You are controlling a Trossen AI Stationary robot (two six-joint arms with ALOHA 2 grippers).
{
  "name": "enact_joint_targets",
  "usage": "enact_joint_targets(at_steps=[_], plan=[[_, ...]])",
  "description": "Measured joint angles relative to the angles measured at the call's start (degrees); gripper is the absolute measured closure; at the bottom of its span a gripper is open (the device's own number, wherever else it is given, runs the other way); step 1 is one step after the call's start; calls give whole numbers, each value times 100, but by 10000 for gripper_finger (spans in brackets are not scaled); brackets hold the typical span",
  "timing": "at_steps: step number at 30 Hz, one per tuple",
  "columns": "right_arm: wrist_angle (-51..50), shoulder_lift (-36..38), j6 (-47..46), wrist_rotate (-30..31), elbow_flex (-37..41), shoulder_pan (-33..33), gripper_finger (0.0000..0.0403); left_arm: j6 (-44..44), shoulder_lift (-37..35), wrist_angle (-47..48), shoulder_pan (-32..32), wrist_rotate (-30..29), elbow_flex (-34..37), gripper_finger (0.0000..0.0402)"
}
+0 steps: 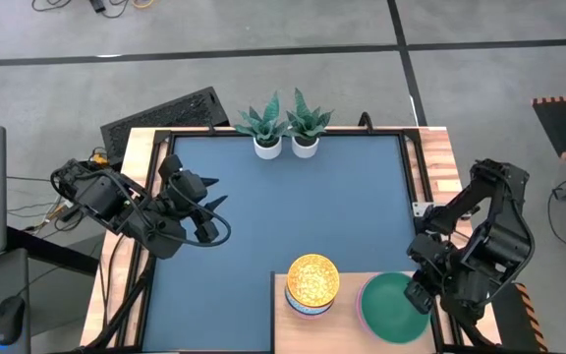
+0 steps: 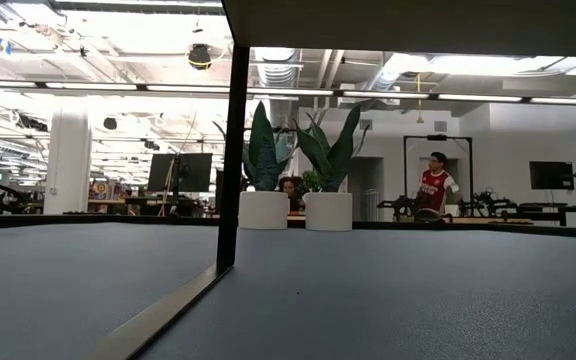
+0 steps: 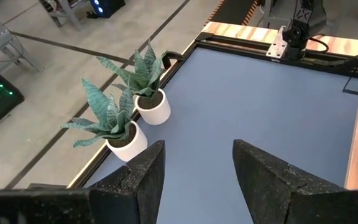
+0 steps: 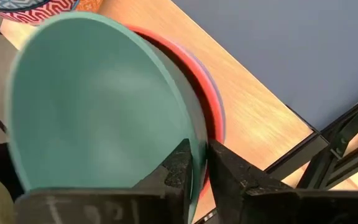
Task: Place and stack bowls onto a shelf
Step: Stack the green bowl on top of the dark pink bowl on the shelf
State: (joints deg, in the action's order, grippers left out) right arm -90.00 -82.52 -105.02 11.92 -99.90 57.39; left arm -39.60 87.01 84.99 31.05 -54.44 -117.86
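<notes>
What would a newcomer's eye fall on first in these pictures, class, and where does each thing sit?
Likely first is the yellow patterned bowl topping a small stack on the pale shelf at the table's near edge. Beside it, the right gripper pinches the rim of a green bowl nested on red and purple ones. Two potted plants stand at the far edge; the left gripper hovers open over the table's left side.

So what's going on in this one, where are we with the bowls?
The right gripper is at the rim of the green bowl, which sits on a stack of larger bowls on the shelf; its fingers straddle the rim, and whether they grip it is unclear. Beside it stands a stack of small patterned bowls topped by the yellow bowl. The left gripper waits open over the table's left side, holding nothing.
</notes>
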Motion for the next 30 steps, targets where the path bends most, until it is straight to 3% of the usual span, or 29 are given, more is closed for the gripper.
enact_joint_targets(at_steps=[14, 19, 30], plan=[[7, 194, 29, -8, -170, 1, 247, -180, 0, -4, -2, -1, 0, 226], [9, 412, 164, 119, -260, 12, 248, -207, 1, -4, 0, 5, 0, 226], [263, 346, 321, 1632, -60, 795, 292, -249, 1, -2, 0, 10, 0, 226]])
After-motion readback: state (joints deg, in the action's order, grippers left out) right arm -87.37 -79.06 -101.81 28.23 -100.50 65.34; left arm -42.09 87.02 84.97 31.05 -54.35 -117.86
